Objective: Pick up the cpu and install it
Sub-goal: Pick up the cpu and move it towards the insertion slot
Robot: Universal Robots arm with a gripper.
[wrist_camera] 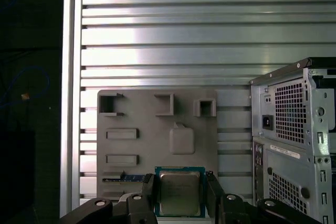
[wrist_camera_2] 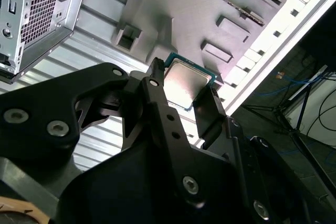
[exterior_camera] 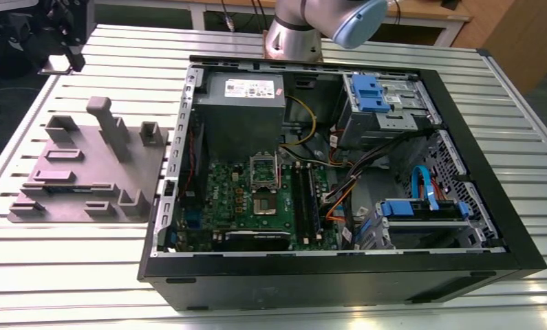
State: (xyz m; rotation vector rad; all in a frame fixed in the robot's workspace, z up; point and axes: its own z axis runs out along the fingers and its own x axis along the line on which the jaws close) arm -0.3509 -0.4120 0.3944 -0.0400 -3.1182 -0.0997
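Observation:
My gripper (wrist_camera: 180, 186) is shut on the cpu (wrist_camera: 179, 193), a small square chip with a shiny metal top and a thin blue-green rim. Both wrist views show the black fingers (wrist_camera: 149, 190) pressing on two opposite edges of the chip. In the second wrist view the cpu (wrist_camera_2: 187, 82) sits between the fingertips of the gripper (wrist_camera_2: 184, 97), held in the air well above the grey fixture plate (wrist_camera_2: 199, 14). In the exterior view the dark gripper (exterior_camera: 67, 41) hangs at the far left, above the table behind the plate (exterior_camera: 89, 172). The motherboard's open socket (exterior_camera: 265, 180) lies inside the case.
The open black computer case (exterior_camera: 493, 206) lies on the slatted aluminium table (exterior_camera: 34, 275), at the exterior view's right of the plate. Inside are a power supply (exterior_camera: 241, 93), blue drive bays (exterior_camera: 376, 93) and cables. The plate carries raised blocks and posts (exterior_camera: 108, 127). The arm's base (exterior_camera: 296, 38) stands behind the case.

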